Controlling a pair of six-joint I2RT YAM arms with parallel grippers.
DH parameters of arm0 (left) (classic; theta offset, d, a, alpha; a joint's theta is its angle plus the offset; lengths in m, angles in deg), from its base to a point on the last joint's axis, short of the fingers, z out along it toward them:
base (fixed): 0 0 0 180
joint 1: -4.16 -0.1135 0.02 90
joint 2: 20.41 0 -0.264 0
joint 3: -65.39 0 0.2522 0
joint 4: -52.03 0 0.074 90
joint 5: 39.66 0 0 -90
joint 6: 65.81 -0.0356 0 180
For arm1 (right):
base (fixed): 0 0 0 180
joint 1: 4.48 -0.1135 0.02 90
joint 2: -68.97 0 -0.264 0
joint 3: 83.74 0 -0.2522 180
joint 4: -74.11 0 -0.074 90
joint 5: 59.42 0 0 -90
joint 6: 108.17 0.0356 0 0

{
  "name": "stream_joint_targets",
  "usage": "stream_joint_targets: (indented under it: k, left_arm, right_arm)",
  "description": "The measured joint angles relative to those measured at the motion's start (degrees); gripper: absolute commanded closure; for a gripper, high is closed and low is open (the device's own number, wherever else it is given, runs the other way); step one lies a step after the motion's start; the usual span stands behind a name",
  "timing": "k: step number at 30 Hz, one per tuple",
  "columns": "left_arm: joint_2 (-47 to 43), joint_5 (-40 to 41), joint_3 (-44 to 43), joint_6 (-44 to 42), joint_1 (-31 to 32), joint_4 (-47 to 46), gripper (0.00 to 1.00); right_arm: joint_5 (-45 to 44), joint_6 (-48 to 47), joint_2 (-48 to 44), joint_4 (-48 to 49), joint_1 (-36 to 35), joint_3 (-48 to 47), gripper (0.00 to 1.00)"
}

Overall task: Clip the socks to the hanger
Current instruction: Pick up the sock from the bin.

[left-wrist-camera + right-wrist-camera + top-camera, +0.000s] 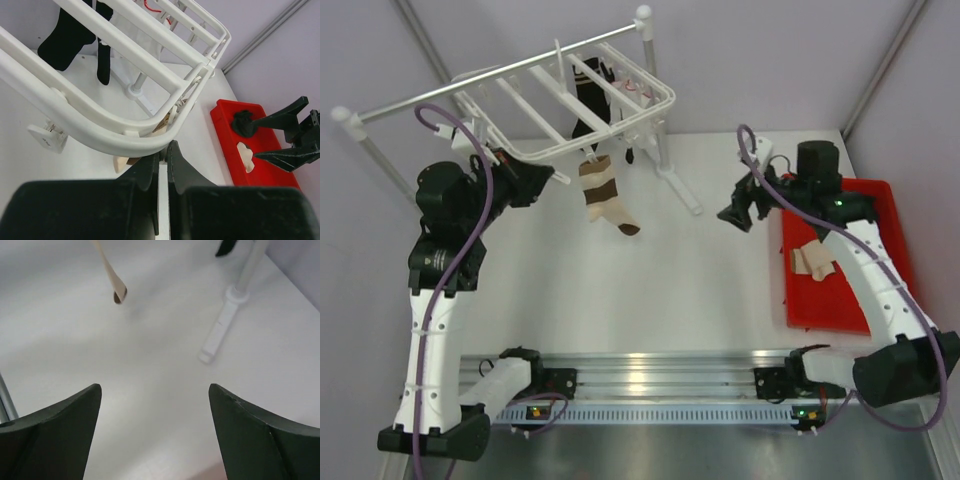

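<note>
Left gripper [548, 178] is up at the near rim of the hanger [516, 100], jaws closed tight. In the left wrist view the fingertips [170, 150] sit right against the underside of the curved corner rim [100, 135]. Can't tell if they're pinching anything there.

Right gripper [738, 212] hangs over the bench [670, 290] just left of the red tray [860, 200]. Jaws wide apart, nothing between them. The right wrist view [155, 390] shows only bare bench under the gap.

Socks:
- black sock [590, 100] is on the hanger, hanging down through the crossbars around mid-frame. Also visible top left in the left wrist view [67, 37].
- cream-and-brown striped sock [603, 195] dangles from the front edge of the hanger, toe down and off the bench. Its brown toe tip shows at the top of the right wrist view [116, 287].
- another cream-brown sock [812, 260] lies crumpled in the red tray, near its left wall and below the right arm's forearm.

The hanger hangs tilted off the grey metal rail [500, 78] with white ball ends. The rail's white stand foot [682, 190] rests on the bench between the striped sock and the right gripper. The two grippers are well apart.
</note>
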Motion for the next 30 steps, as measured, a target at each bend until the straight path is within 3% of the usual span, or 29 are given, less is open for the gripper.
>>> stream_joint_targets:
  k: [2,6,8,11,14,18,30]
  left_arm:
    - [0.09,-0.22,0.00,0.00,0.00,-0.02,1.00]
    - [0.09,-0.42,0.02,0.02,0.00,-0.04,1.00]
    - [0.09,-0.42,0.02,0.07,0.00,-0.07,1.00]
    - [0.04,-0.44,0.11,0.28,0.00,-0.20,1.00]
    - [-0.02,-0.55,0.35,0.50,0.00,-0.48,1.00]
    - [0.00,-0.57,0.46,0.87,0.00,-0.48,1.00]
    - [0.37,-0.57,0.68,1.25,-0.02,-0.83,1.00]
  right_arm:
    - [1.95,-6.80,-2.75,-6.43,7.96,2.03,0.20]
    - [3.37,-29.83,-3.37,-21.92,24.68,3.13,0.31]
    - [3.23,-40.83,-0.79,-29.86,31.12,2.43,0.38]
    - [1.99,-58.14,7.67,-38.34,37.77,-1.03,0.40]
    - [-0.72,-69.59,15.15,-40.92,40.26,-3.17,0.40]
    - [-4.48,-78.16,20.22,-43.36,39.36,-3.23,0.39]
    - [-9.55,-81.64,28.79,-36.30,35.78,1.70,0.34]
